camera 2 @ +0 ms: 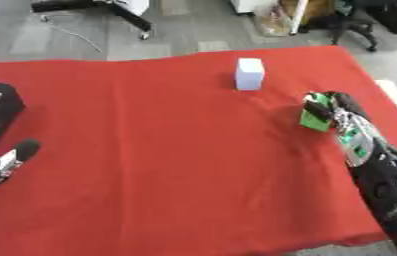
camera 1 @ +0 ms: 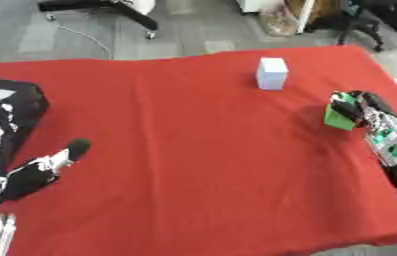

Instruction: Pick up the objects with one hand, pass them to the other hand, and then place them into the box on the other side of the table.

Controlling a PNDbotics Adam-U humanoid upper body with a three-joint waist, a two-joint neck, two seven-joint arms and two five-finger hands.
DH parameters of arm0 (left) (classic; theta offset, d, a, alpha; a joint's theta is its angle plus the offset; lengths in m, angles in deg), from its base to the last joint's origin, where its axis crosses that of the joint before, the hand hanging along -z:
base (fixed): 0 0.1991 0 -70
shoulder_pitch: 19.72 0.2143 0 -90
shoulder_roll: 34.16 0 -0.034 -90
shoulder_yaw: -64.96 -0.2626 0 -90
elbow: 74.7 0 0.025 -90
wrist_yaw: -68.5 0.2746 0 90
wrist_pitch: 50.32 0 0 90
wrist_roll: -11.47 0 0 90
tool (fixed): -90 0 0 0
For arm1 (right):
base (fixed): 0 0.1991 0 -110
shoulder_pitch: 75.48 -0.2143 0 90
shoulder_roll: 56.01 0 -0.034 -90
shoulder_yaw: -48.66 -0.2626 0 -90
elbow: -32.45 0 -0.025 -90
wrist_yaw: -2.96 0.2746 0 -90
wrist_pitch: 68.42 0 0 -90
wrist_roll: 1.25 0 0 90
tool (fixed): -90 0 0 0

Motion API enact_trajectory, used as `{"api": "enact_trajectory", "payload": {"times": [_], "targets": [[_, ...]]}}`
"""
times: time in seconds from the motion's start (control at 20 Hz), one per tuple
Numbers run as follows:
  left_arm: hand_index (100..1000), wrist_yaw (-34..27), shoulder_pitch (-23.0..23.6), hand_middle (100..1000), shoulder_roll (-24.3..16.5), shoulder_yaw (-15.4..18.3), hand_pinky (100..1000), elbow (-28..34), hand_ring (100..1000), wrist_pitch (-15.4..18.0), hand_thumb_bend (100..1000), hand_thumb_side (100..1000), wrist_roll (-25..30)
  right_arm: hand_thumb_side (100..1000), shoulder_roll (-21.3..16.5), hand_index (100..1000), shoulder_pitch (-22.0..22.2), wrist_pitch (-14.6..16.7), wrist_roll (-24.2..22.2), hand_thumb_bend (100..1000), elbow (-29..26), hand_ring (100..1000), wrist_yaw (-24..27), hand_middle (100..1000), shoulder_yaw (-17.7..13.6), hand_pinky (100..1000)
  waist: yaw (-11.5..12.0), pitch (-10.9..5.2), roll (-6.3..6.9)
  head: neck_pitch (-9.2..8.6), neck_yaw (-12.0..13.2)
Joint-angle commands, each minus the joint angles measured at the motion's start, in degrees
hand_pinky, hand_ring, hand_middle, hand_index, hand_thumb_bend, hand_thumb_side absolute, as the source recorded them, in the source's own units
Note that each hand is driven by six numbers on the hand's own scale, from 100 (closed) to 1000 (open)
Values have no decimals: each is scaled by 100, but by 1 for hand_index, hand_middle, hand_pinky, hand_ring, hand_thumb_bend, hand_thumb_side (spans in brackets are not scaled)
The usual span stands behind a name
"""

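Blocks on the red-covered bench (camera 1: 193, 150) number two — one green block (camera 1: 339, 116) and one white block (camera 1: 271, 73). Nearest, at the left edge, the left hand (camera 1: 40, 170) hovers above the cloth with its fingers relaxed and holding nothing, just beside the black box (camera 1: 18, 112) at that edge. Farther back at the right side, the right hand (camera 2: 334, 111) has its fingers curled round the green block, which sits at cloth level. The white block stands upright alone — farthest back, apart from both hands.
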Motion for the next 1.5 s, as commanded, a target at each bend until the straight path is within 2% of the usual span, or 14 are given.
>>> {"api": "enact_trajectory", "payload": {"times": [0.05,0.2,0.45,0.6,0.85,1.05,1.25,1.3,1.35,1.5], "targets": [[883,-16,-47,764,-14,6,706,59,798,12,856,602,-11,100,147,682,132,-51,300,100,29,455,377,563,56,307,-9,-85,-27,-10,-25],[883,-19,-46,763,-9,7,706,55,797,13,854,602,-16,117,182,613,165,-14,626,100,-55,431,843,503,48,269,-14,-86,-24,-10,-34],[883,-26,-40,762,-9,13,703,53,796,6,834,604,-38,208,227,514,212,173,1271,100,-240,405,1971,416,41,234,-15,-86,-21,-10,-54],[882,-34,-39,761,-2,12,698,49,795,4,828,605,-54,268,242,489,230,316,1573,100,-412,403,2633,390,77,234,-15,-86,-25,-10,-73],[877,-40,-35,759,6,1,693,28,793,2,812,604,-78,300,269,477,264,601,1784,100,-925,402,3570,377,241,239,-14,-83,-30,-10,-100],[875,-48,-40,759,32,-23,693,-15,794,8,792,604,-80,324,355,478,238,734,1747,100,-1569,404,3867,378,440,243,-15,-85,-31,-10,-107],[873,-58,-52,761,58,-52,691,-71,809,26,769,602,-78,342,475,478,211,697,1673,100,-2178,404,3964,378,611,246,-4,-91,-33,-10,-109],[872,-55,-55,764,61,-61,691,-86,812,27,759,600,-77,285,521,479,199,691,1637,100,-2318,405,4019,377,660,249,0,-93,-33,-10,-100],[872,-51,-59,765,63,-71,690,-102,813,28,752,598,-77,356,563,480,191,689,1590,100,-2460,405,4086,379,710,251,3,-94,-33,-10,-89],[868,-31,-88,767,77,-111,689,-185,818,20,724,584,-86,389,737,479,146,695,1406,100,-2940,405,4324,378,888,258,4,-97,-36,-10,-16]]}}
